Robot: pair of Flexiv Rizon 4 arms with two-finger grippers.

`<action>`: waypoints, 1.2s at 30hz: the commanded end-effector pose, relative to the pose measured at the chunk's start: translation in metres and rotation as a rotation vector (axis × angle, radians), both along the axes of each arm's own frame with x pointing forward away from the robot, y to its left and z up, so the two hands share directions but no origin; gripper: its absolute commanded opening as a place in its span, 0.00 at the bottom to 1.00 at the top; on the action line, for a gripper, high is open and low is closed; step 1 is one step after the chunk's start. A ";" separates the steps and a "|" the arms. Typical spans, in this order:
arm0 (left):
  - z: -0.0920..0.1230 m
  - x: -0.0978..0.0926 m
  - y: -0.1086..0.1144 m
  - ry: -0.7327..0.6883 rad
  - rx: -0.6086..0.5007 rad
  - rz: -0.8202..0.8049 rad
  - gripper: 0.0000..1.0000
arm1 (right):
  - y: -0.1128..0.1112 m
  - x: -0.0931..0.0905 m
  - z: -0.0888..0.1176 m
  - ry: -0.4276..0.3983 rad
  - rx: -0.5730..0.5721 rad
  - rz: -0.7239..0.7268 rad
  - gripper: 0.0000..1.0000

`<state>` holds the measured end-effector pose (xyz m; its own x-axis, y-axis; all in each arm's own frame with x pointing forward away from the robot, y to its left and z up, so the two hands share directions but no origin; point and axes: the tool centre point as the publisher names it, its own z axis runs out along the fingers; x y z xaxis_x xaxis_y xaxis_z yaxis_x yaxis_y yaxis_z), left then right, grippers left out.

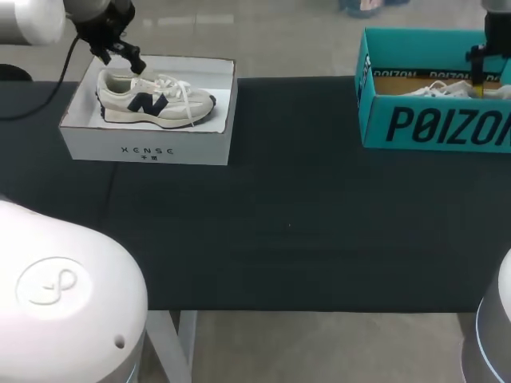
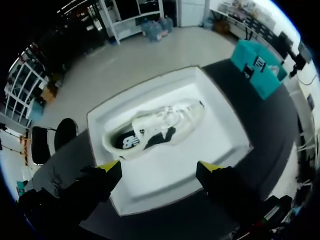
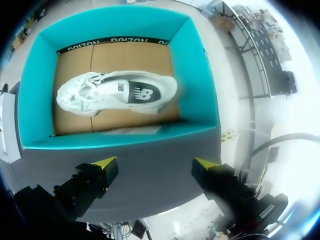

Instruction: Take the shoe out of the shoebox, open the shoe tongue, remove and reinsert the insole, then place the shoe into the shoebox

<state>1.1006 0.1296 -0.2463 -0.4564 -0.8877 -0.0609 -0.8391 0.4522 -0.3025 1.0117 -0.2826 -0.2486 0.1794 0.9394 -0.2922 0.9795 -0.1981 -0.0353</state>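
Left claw (image 2: 160,167) hung open, empty, over white box (image 2: 222,137); shoe (image 2: 155,129) sat upright inside, ahead of tips. Right claw (image 3: 155,163) open over teal box (image 3: 196,75), second shoe (image 3: 117,92) inside.

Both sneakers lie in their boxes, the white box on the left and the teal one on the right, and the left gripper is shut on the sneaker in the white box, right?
Not quite. The left gripper is open and holds nothing: the left wrist view shows its yellow-tipped fingers spread wide, clear of the sneaker in the white box. The rest holds: the other sneaker lies in the teal box.
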 end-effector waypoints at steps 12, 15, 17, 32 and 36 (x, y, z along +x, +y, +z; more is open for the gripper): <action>-0.034 0.051 0.037 0.336 -0.006 0.462 1.00 | -0.001 -0.003 0.002 -0.003 -0.022 -0.011 1.00; -0.041 0.056 0.045 0.308 -0.015 0.470 1.00 | -0.001 -0.004 0.002 -0.003 -0.023 -0.014 1.00; -0.044 0.060 0.049 0.283 -0.021 0.464 1.00 | -0.002 -0.005 0.001 -0.003 -0.023 -0.016 1.00; -0.071 0.094 0.074 0.164 0.101 0.502 1.00 | -0.012 -0.018 0.007 0.005 -0.041 -0.046 1.00; -0.074 0.094 0.079 0.146 0.089 0.526 1.00 | -0.016 -0.020 0.012 0.018 -0.065 -0.045 1.00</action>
<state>1.1938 0.2055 -0.3166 0.0317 -0.9922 -0.1207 -0.9899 -0.0145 -0.1413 0.9929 -0.2987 -0.2409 0.2182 0.9112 -0.3493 0.9684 -0.2466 -0.0384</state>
